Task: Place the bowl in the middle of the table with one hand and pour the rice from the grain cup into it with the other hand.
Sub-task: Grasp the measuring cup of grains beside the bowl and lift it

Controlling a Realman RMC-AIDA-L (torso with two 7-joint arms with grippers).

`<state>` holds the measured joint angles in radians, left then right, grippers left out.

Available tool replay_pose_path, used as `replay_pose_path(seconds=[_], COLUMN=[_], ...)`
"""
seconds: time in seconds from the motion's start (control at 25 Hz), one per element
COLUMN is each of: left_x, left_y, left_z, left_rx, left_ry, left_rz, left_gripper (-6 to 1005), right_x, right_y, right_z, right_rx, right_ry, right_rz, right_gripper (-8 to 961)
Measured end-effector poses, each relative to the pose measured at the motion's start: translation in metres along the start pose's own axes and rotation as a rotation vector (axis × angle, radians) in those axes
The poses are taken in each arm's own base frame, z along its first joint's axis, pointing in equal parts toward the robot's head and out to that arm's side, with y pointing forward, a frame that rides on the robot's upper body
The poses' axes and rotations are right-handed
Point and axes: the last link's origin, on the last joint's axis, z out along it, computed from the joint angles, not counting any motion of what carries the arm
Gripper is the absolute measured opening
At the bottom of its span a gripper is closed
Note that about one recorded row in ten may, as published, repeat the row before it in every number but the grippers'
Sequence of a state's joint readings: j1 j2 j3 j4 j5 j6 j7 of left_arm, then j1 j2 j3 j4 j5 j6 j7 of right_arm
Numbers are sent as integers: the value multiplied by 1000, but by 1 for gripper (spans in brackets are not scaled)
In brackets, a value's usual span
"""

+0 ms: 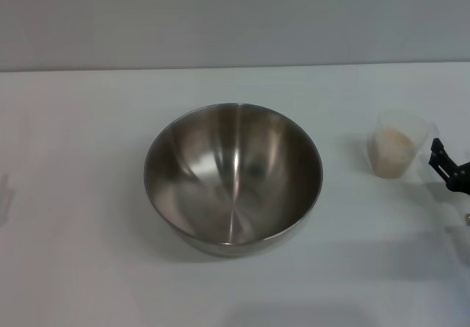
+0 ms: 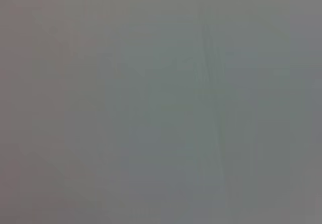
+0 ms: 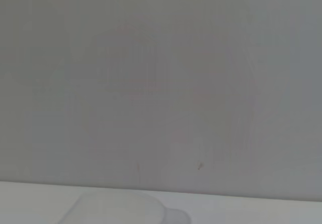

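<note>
The steel bowl [image 1: 233, 176] stands upright on the white table [image 1: 88, 121], near its middle, and its shiny inside holds nothing. The clear grain cup [image 1: 396, 147] stands to the right of the bowl, apart from it, with cream rice [image 1: 391, 151] inside. My right gripper [image 1: 443, 162] shows as black parts at the right edge of the head view, just right of the cup and close to it. The cup's rim [image 3: 121, 209] shows faintly in the right wrist view. My left gripper is out of view; the left wrist view shows only plain grey.
A grey wall [image 1: 235, 18] runs behind the table's far edge. White tabletop lies between the bowl and the cup and in front of both.
</note>
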<state>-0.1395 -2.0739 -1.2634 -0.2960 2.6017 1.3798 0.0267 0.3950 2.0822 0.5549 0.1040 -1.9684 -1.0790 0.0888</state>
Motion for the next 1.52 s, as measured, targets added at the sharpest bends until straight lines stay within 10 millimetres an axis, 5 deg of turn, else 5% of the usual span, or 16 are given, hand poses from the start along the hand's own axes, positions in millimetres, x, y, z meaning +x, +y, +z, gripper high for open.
replay_pose_path(seconds=[1.52], left_x=[-2], left_y=[3], left_z=[-1], left_rx=[-23], left_ry=[-14], left_rz=[-4], left_gripper=[811], right_x=[-6], right_y=[1], right_z=[21], right_rx=[3], right_ry=[31], right_rz=[-9], right_gripper=[839])
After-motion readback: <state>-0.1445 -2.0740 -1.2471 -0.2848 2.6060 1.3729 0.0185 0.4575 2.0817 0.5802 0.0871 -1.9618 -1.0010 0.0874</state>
